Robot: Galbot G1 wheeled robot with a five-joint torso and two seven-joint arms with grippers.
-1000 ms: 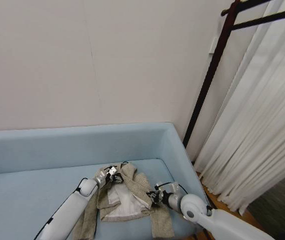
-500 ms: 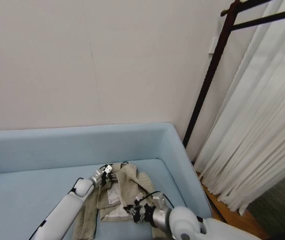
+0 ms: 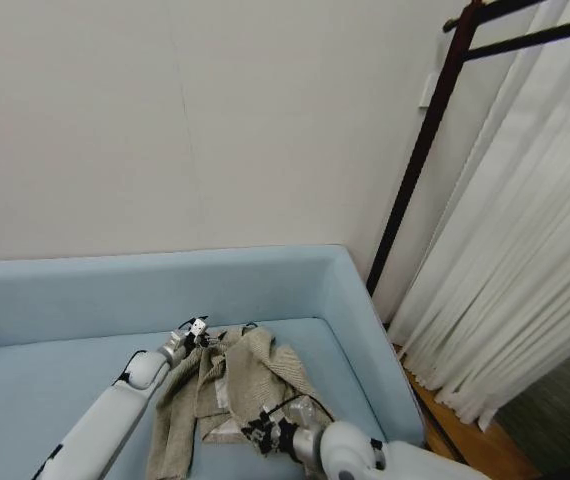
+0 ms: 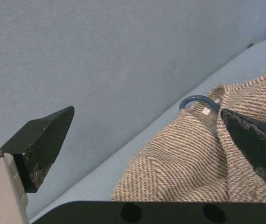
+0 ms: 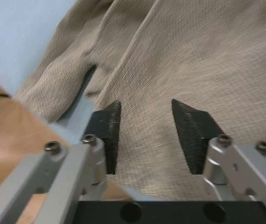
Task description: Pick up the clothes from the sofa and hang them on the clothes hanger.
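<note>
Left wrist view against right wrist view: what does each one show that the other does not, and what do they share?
Left wrist, not right: the sofa backrest, a blue ring at the edge of the beige garment, and the left gripper, jaws wide apart near that ring. Right wrist, not left: wooden floor beyond the sofa, and the right gripper, jaws open over the fabric. Shared: the beige garment lying on the light-blue sofa.

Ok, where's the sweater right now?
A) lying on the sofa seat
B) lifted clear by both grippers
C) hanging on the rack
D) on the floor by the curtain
A: the sweater lies crumpled on the sofa seat, with the left gripper open at its collar end and the right gripper open over its near edge, neither one clamped on it.
</note>
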